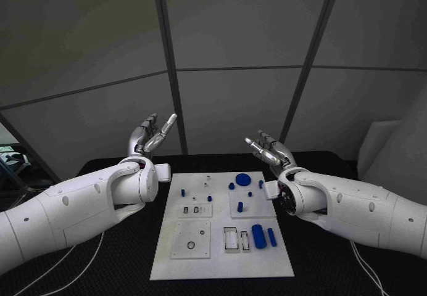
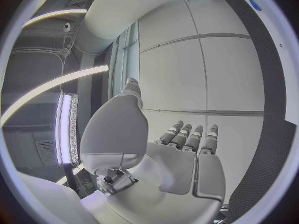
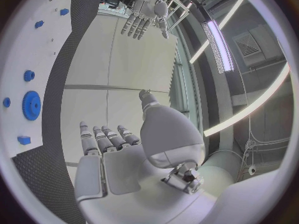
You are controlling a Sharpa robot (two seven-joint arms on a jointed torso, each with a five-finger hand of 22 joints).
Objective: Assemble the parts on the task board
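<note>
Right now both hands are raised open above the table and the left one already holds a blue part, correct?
Not quite. The left hand holds nothing: in the head view its fingers are spread and bare, like the right hand. The blue parts lie on the task board.

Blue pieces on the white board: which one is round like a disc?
The blue disc near the board's far right, by the right hand; the others are pegs, bars and a small gear.
</note>
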